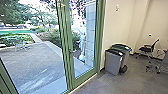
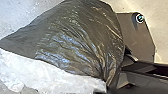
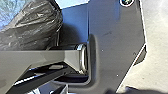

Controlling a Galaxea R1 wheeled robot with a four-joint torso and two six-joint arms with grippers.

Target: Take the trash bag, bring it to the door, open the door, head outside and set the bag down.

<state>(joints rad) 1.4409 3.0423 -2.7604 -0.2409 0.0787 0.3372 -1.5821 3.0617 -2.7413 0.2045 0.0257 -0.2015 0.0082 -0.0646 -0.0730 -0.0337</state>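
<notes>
Well, whether the left gripper is apart, together or clamped on something I cannot tell, and the right gripper's state is equally hard to judge. The trash bag [image 2: 80, 37] spreads dark and glossy across the left wrist view, its folds running together toward a tight bunch near the robot's own dark bar. Whitish crinkled plastic [image 2: 47, 75] lies along one edge of it; whether that is part of the same bag is unclear. Dark crumpled plastic also appears in the right wrist view, near the robot's base plate and jointed bar.

Ahead, the green-framed glass door [image 1: 84, 77] has a handle [image 1: 71, 51] beside the upright between the panes. A pale sill strip runs along the foot of the frame, marking the edge between the indoor floor [image 1: 100, 86] and the outside. Beyond the glass, the paved yard [image 1: 37, 60] stretches to planting, with a light-coloured chair [image 1: 22, 46] near its far side.

Indoors, to the right of the door frame, a grey bin [image 1: 113, 62] stands close to the wall, with a green-lidded bin [image 1: 121, 47] just behind it; together they narrow the room on that side. Floor extends from the sill past the bins toward a black office chair [image 1: 148, 48], which stands well apart from the door.
</notes>
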